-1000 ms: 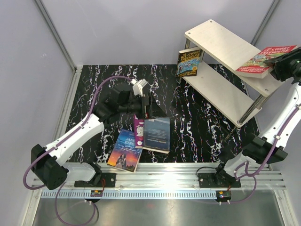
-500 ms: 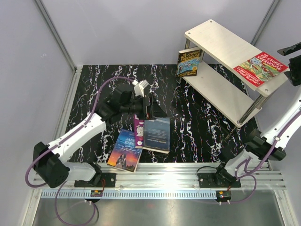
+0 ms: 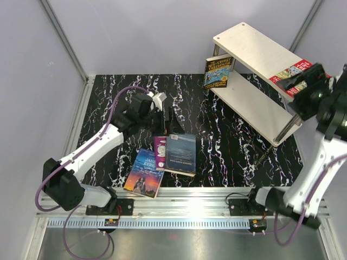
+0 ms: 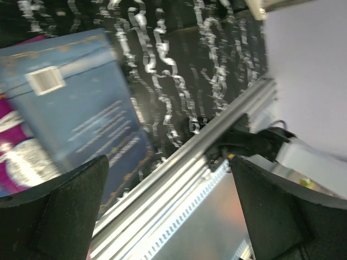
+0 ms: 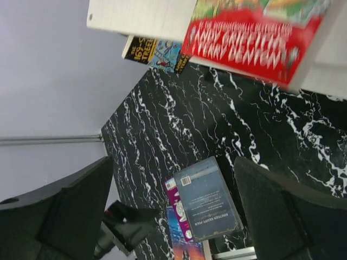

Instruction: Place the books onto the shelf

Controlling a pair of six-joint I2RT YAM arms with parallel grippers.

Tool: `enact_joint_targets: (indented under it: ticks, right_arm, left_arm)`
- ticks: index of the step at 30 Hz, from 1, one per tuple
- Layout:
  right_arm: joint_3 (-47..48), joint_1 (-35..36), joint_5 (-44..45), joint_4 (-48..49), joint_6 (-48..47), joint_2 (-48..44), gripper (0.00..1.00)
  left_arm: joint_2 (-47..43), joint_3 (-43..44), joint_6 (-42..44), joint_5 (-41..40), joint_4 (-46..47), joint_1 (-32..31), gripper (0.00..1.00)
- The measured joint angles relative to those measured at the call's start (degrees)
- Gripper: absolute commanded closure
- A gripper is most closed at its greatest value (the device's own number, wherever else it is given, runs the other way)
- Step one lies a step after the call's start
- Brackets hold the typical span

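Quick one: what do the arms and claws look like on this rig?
Left arm and right arm: white links, black joints. A purple cable loops along each. Left claw and right claw: broad matte-black fingers, no markings visible.

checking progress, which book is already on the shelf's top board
The red Treehouse book, flat on the shelf's top board. The blue-yellow Treehouse stands by the shelf's end; three others lie on the table.

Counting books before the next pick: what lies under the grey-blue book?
A purple book shows as a strip along the left edge of the grey-blue book, lying under it. The rest of it, and anything else beneath, is covered.
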Motion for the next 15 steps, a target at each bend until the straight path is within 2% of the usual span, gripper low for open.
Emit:
enact_joint_targets:
  ticks: [5,7,10,14,15]
  right_arm:
    - [-27.34,3.69,-4.66,7.74,1.84,-22.43,0.00]
    - [-37.97,8.28,-4.79,9.40,2.47,-26.27,0.00]
    - [-48.26,19.87,1.38,10.60,3.67,-22.32,0.00]
    - [-50.25,39.82,12.02,12.83,5.68,-9.62,0.00]
    - [-50.40,42.47,13.44,13.53,6.05,-7.82,0.00]
  left_arm:
    - [0.79,-0.26,4.59,-4.35,-5.18,1.38,0.01]
    - [1.55,-1.03,5.88,-5.53,-6.23,1.40,0.01]
    - [3.39,-2.67,7.26,-7.19,-7.67,1.49,0.01]
    - [5.79,-3.67,8.48,-9.22,-9.57,1.49,0.01]
    - [6.12,-3.67,8.66,-9.49,-9.68,1.49,0.01]
